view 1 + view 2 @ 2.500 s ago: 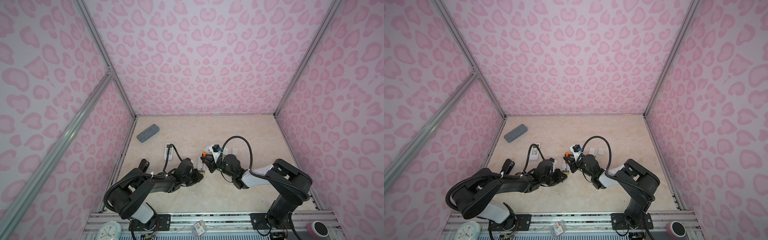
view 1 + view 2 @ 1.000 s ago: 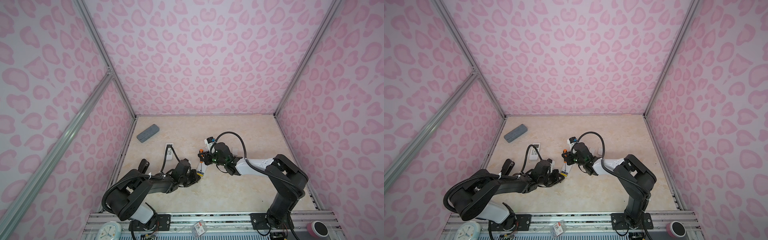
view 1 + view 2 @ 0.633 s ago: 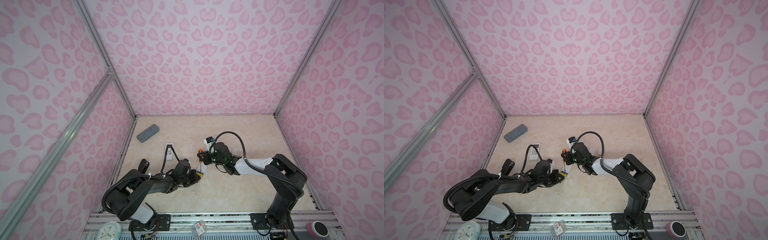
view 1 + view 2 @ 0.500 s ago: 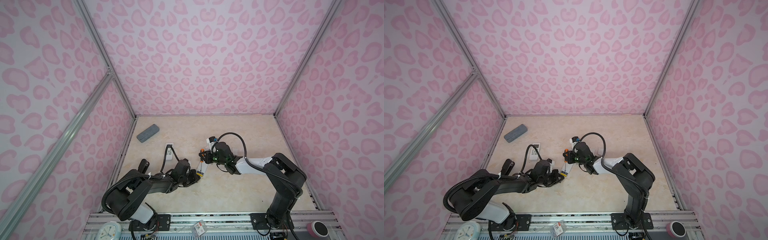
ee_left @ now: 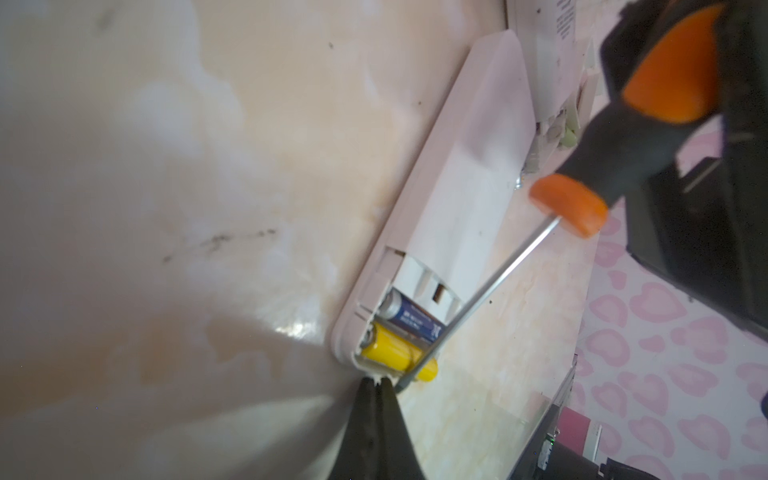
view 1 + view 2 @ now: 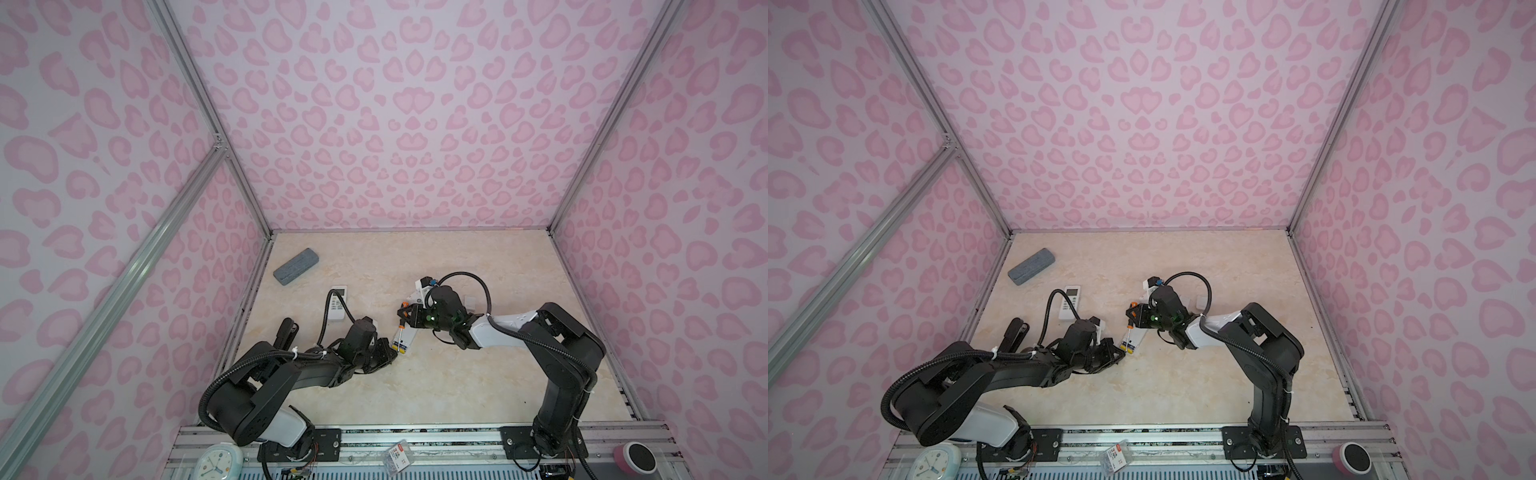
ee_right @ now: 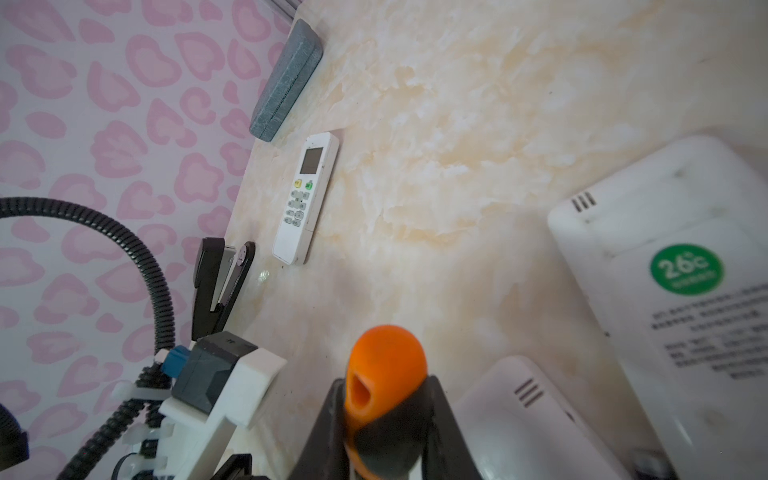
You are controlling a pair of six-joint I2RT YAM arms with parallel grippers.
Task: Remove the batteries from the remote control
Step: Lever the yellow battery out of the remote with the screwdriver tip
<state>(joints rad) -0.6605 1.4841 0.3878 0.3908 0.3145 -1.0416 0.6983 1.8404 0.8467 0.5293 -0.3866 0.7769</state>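
Left wrist view: a screwdriver levers at two batteries lying in the open bay of a long white plastic remote control [image 5: 453, 232].

The right gripper [image 7: 384, 415] pinches an orange-and-black-handled screwdriver [image 5: 648, 112]. Its steel shaft slants down beside the yellow cylinder battery [image 5: 390, 353] and blue cylinder battery [image 5: 411, 322]. The left gripper [image 5: 376, 386], fingers pressed together, touches the remote's end, probably bracing it. The next move likely needs a gentle upward pry. A second white button-faced remote [image 7: 305, 203], a grey oblong block [image 7: 286, 75] and a black stapler [image 7: 216, 286] lie well apart.

Left arm [image 6: 299, 370] is stretching low and forward, left gripper [image 5: 376, 382] fingers pressing fully together. Right arm [image 6: 507, 328] is bending inward, right gripper [image 7: 386, 388] fingers clamping the screwdriver [image 7: 386, 357] handle.
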